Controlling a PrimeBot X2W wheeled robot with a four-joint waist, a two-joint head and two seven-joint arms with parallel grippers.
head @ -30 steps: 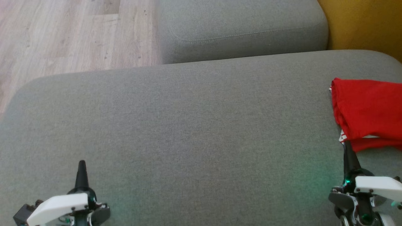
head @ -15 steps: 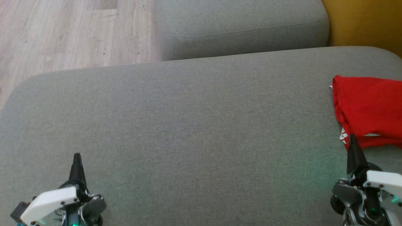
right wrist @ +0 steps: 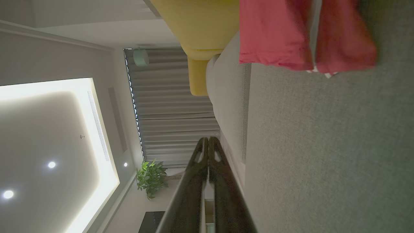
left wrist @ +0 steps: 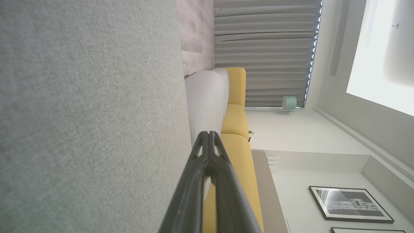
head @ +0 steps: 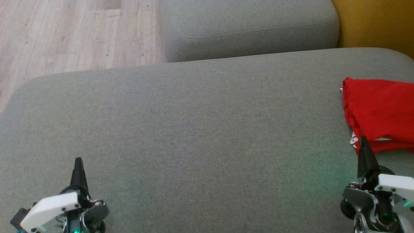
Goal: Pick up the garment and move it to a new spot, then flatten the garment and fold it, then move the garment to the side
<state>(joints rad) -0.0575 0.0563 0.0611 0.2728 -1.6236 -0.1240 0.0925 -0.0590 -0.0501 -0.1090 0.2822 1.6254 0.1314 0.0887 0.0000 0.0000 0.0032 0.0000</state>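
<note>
Both arms sit low at the near edge of the grey seat cushion [head: 194, 129], fingers pointing across it. The left gripper [head: 78, 160] and the right gripper [head: 363, 139] are each pressed together, empty. The folded red garment [head: 381, 110] lies at the cushion's right edge, just ahead of the right gripper. Beyond are another grey cushion [head: 249, 29], yellow upholstery [head: 378, 22] and a pale wood floor [head: 64, 38].

I lose the red garment [head: 381, 110] past the head view's right edge, so its right part is unseen. The tip of my right tool [head: 363, 141] overlaps its near hem; contact I can't judge. The white marking [head: 354, 139] there is too small to read.
</note>
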